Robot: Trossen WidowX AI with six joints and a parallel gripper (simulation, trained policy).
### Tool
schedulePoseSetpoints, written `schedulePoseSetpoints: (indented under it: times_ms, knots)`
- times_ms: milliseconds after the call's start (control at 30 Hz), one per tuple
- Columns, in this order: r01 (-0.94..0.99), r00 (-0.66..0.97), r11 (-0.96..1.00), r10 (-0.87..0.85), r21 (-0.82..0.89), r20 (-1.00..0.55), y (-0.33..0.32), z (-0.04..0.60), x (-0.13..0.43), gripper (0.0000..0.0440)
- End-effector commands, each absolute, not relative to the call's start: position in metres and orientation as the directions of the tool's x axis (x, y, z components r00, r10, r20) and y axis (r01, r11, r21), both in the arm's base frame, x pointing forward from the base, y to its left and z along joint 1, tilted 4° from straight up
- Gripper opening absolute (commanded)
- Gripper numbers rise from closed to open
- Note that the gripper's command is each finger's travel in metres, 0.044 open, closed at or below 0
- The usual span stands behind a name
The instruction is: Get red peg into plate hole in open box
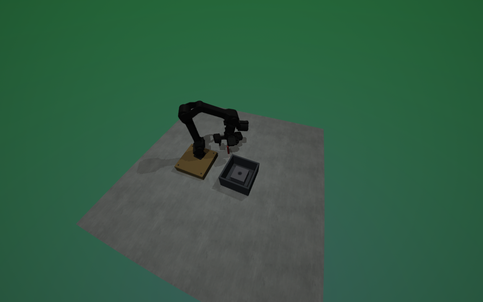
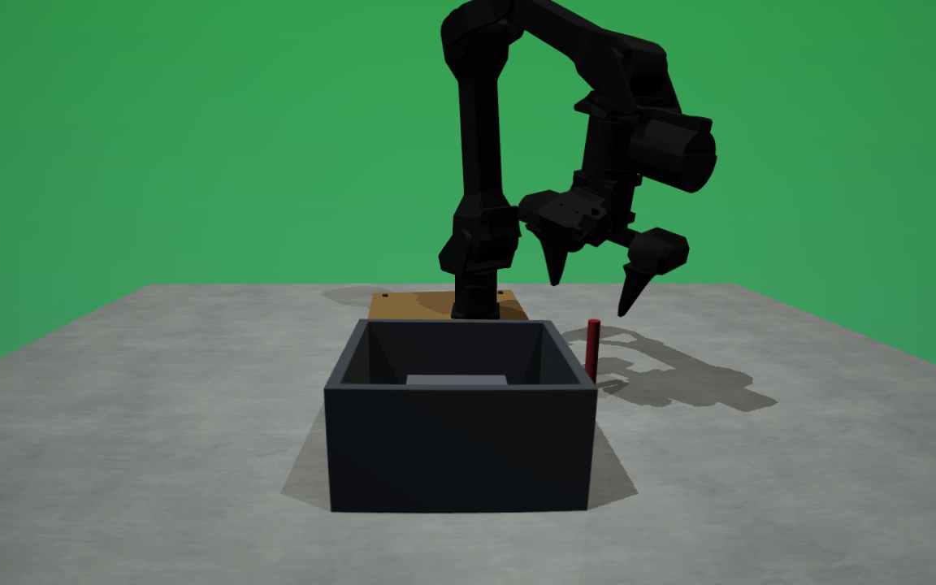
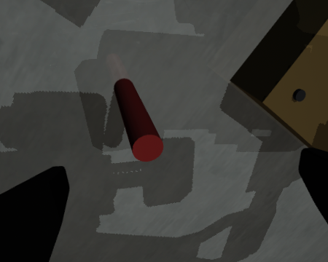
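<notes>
We see the red peg [image 1: 228, 150] [image 2: 592, 350] [image 3: 138, 118] standing upright on the desk [image 1: 273, 233] [image 2: 784, 494] [image 3: 222, 171], outside the open box [image 1: 234, 187] [image 2: 457, 447]. Our end effector [image 1: 229, 144] [image 2: 587, 299] [image 3: 185, 169] hangs above the peg, its fingers spread wide, with nothing between them.

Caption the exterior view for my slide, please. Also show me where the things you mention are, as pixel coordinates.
Open end effector [image 1: 229, 145] [image 2: 587, 299] [image 3: 185, 169] above an upright red peg [image 1: 228, 150] [image 2: 592, 348] [image 3: 138, 116], beside an open dark box [image 1: 229, 183] [image 2: 457, 451].
</notes>
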State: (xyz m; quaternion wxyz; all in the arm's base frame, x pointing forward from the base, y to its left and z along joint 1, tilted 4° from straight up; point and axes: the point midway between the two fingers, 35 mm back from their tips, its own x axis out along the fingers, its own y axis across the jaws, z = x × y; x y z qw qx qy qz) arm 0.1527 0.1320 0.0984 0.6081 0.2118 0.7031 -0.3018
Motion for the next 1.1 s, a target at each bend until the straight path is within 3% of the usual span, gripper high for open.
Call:
schedulePoseSetpoints:
  times_ms: [0, 367, 467, 967, 1067]
  knots:
    - [0.669, -0.145, 0.726, -0.086, -0.162, -0.986, 0.136, 0.084, 0.154, 0.0440]
    - [0.653, -0.059, 0.750, -0.087, -0.104, -0.994, 0.144, 0.035, 0.162, 0.0440]
    - [0.645, -0.052, 0.757, -0.088, -0.100, -0.995, 0.144, 0.025, 0.163, 0.0421]
    - [0.636, -0.109, 0.752, -0.139, -0.177, -0.984, 0.135, 0.002, 0.155, 0.0043]
    - [0.634, -0.102, 0.752, -0.152, -0.182, -0.983, 0.135, 0.004, 0.158, 0.0000]
